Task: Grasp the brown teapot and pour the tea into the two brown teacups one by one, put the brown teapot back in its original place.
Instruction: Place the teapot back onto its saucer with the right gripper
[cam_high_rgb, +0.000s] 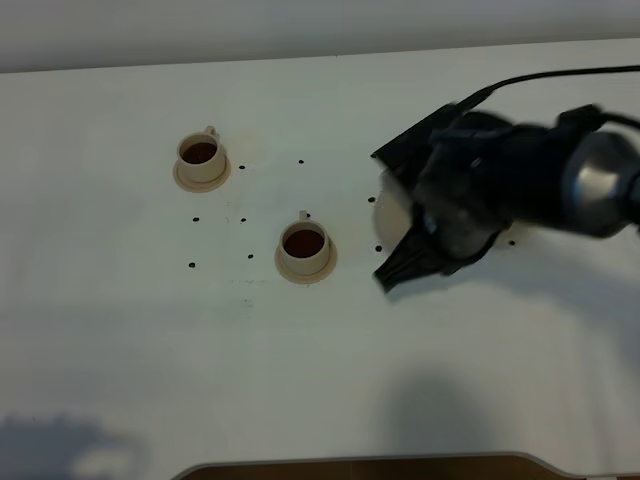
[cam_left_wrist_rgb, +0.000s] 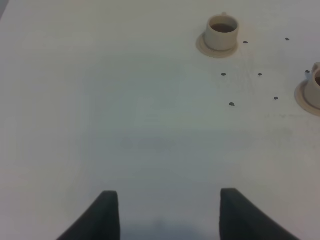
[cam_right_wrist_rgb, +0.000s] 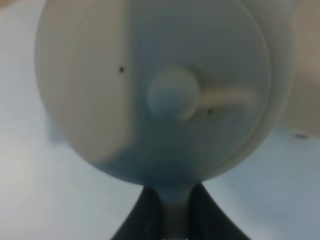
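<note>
On the white table (cam_high_rgb: 120, 340), the left gripper (cam_left_wrist_rgb: 165, 215) hangs with jaws wide, holding nothing. Two brown teacups, one farther left (cam_high_rgb: 201, 155) and one nearer the middle (cam_high_rgb: 303, 245), sit on saucers, each holding dark tea. At right, the right gripper (cam_right_wrist_rgb: 172, 215) is clamped on the handle of the brown teapot (cam_right_wrist_rgb: 160, 90), above its round saucer (cam_high_rgb: 392, 205)
</note>
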